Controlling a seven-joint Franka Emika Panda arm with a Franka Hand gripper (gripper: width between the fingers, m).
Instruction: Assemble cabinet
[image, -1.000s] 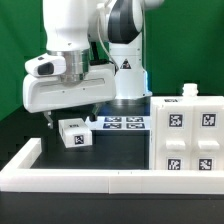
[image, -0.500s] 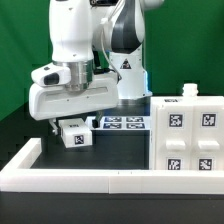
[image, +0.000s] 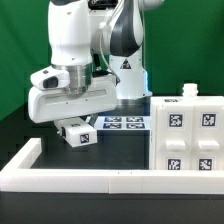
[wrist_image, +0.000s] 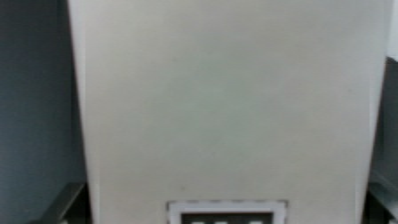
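Observation:
A small white cabinet block (image: 78, 133) with black-and-white tags sits tilted on the black table at the exterior view's left. My gripper (image: 76, 124) is down on it, mostly hidden under the white wrist housing, and is still closing on it. In the wrist view the block's white face (wrist_image: 222, 100) fills the picture between the jaws, with a tag at its edge (wrist_image: 226, 213). The large white cabinet body (image: 186, 135), with several tags, stands at the exterior view's right.
The marker board (image: 127, 124) lies flat behind the block, by the robot base. A long low white rim bar (image: 90, 181) runs along the front, with a short arm at the left (image: 22, 156).
The arm has come down onto the small block. The block has tipped and shifted slightly to the exterior view's right.

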